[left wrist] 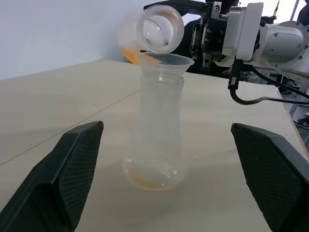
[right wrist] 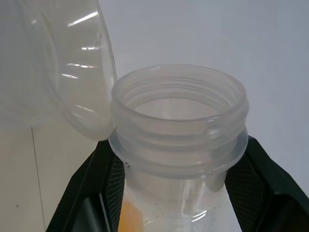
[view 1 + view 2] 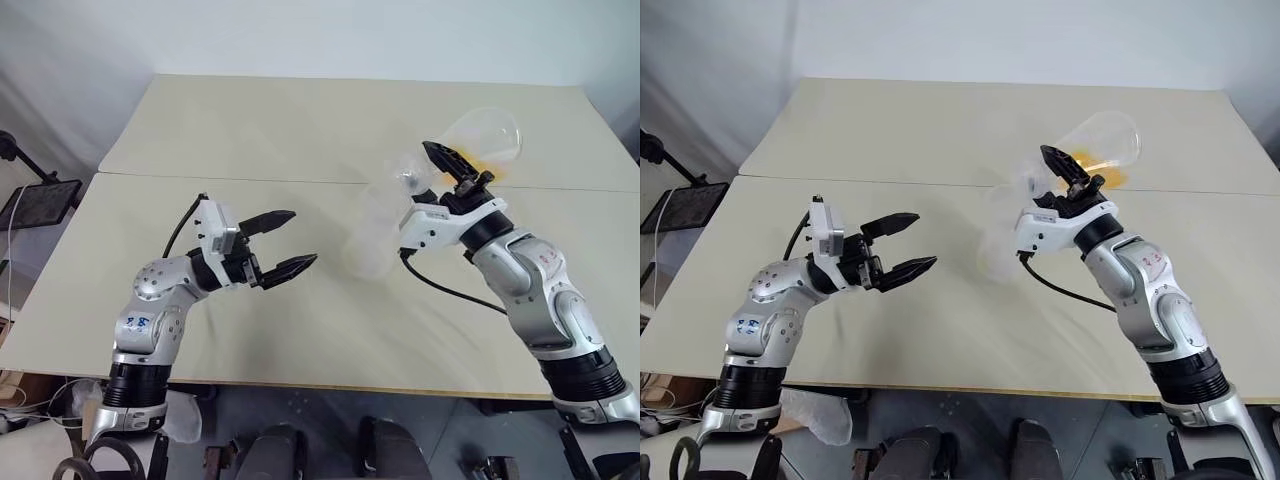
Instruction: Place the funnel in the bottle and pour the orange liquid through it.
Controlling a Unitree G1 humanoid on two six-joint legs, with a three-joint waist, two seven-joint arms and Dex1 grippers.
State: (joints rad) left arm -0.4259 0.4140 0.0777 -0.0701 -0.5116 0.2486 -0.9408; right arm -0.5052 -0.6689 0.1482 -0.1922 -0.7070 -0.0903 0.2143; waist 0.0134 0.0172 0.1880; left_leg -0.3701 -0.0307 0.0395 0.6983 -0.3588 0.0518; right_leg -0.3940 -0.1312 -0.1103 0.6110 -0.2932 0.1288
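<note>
Two grippers: right gripper (image 2: 174, 183) clamps tilted clear round-bellied flask (image 3: 480, 140), hiding most orange liquid (image 1: 129, 53); left gripper (image 3: 285, 243) spread, empty; small clear bottle (image 1: 157, 135) barely visible under translucent whitish funnel (image 1: 166, 60).

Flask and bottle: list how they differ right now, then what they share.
1. The flask is tipped over, mouth down toward the funnel; the bottle stands upright on the table.
2. The flask is clamped in the right gripper; the bottle stands free, with the left gripper open beside it.
3. The bottle carries the funnel in its neck; the flask carries none.
Both are clear and hold some orange liquid.
</note>
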